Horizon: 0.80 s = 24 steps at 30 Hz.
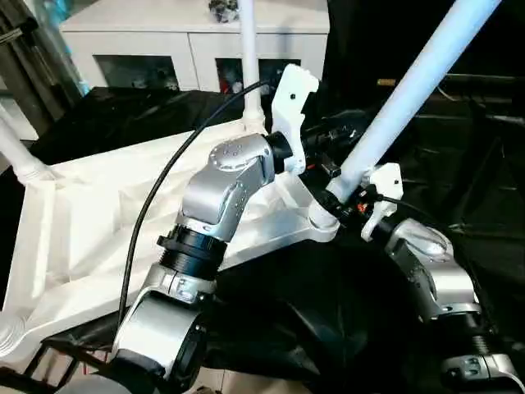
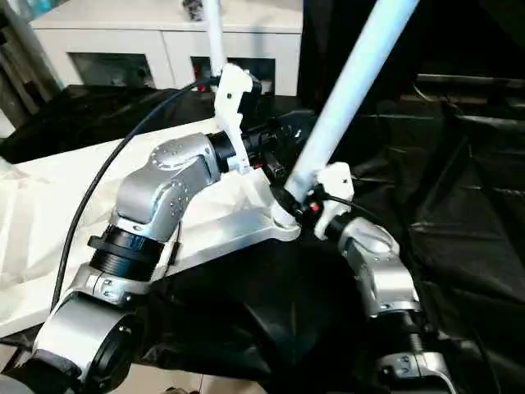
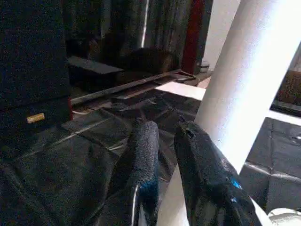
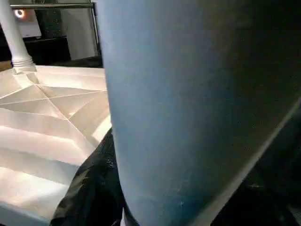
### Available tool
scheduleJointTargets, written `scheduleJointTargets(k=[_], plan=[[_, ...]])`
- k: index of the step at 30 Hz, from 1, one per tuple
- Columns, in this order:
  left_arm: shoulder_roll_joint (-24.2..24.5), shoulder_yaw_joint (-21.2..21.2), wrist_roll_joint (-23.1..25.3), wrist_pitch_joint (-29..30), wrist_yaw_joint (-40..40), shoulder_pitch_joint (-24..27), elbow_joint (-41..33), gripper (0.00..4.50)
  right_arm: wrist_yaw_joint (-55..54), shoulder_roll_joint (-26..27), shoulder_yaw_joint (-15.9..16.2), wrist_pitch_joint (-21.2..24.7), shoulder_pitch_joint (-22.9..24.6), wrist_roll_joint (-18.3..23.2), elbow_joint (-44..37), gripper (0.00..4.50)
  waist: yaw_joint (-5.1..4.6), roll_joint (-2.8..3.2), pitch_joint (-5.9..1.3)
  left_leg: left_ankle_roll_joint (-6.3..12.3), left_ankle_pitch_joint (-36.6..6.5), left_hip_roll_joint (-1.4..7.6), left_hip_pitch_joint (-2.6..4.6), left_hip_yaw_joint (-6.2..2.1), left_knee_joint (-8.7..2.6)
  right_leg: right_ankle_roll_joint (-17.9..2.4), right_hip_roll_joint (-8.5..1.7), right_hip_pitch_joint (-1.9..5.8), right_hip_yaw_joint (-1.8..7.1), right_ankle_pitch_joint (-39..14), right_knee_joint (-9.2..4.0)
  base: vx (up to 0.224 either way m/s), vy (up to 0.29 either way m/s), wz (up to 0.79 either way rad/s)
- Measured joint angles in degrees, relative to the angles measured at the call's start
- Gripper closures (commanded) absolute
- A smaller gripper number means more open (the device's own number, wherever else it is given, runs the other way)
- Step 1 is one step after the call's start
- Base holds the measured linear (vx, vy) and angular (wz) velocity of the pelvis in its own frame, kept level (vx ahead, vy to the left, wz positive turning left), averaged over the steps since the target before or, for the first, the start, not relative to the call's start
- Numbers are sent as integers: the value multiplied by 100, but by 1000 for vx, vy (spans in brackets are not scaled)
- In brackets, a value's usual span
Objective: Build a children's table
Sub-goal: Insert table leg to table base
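Black cloth (image 1: 459, 213) covers the table under your work, and a white cabinet (image 1: 189, 37) with glass doors stands at the back. On the cloth lies the white tabletop (image 1: 90, 222), upside down, so you see its ribs.

One white leg (image 1: 248, 57) stands straight up at the far corner of the tabletop. Another leg (image 1: 18, 156) rises at the far left corner.

You are holding a third leg (image 1: 410, 90) at the corner nearest your arms. It leans away to the right, and its lower end sits at the round socket (image 1: 321, 220) in that corner. You cannot tell if it is pushed all the way in.

Your right gripper (image 1: 349, 201) is clamped on this leg low down, just above the socket. In the right wrist view the leg (image 4: 188, 108) is very close, with one black finger (image 4: 94, 188) pressed beside it.

Your left gripper (image 3: 162, 155) is just beside the same leg, on its other side. Its two black fingers (image 3: 141, 174) are a little apart with nothing between them, and one finger lies against the leg (image 3: 244, 84).
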Motion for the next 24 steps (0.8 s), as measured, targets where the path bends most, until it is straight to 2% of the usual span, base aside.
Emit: scheduleJointTargets(k=[4, 7, 10, 13, 18, 24], plan=[[134, 1, 5, -40, -6, 19, -2, 364, -6, -38, 31, 66, -4, -10, -22, 262, 13, 0, 0, 10, 5, -1, -2, 0, 6, 0, -1, 0, 1, 0, 0, 0, 0, 0], [483, -90, 127, -201, -82, 110, -7, 364, 0, -52, 77, 181, -67, -50, -32, 262, -15, 2, -2, 11, 5, 1, 5, -1, 6, 0, 1, 1, 2, 0, 6, 0, 0, 0], [907, -157, 345, -234, -264, 377, 112, 329, 11, -116, 87, 286, -104, -50, -32, 262, -19, 3, -3, 8, 5, 3, 5, -3, 6, 0, 3, 1, -4, 0, 13, 0, 0, 0], [1227, -452, 595, -403, -620, 747, 283, 323, -7, -124, 82, 379, -160, -48, -31, 262, -4, 4, -3, 5, 3, 2, 2, -4, 17, 0, 2, 2, 0, 1, 15, 0, 0, 0], [1282, -729, 721, -514, -885, 894, 555, 321, -49, -134, 41, 483, -216, -48, -29, 262, 78, 3, -2, 1, -2, 1, -10, -2, 44, -6, -1, 9, 8, 4, 17, 0, 0, 0], [1402, -1159, 914, -550, -1227, 1287, 944, 321, -85, -160, 33, 546, -220, -48, -29, 262, 80, 8, -1, 0, -3, 2, -2, -1, 51, -5, -1, 8, 12, 4, 38, 0, 0, 0]])
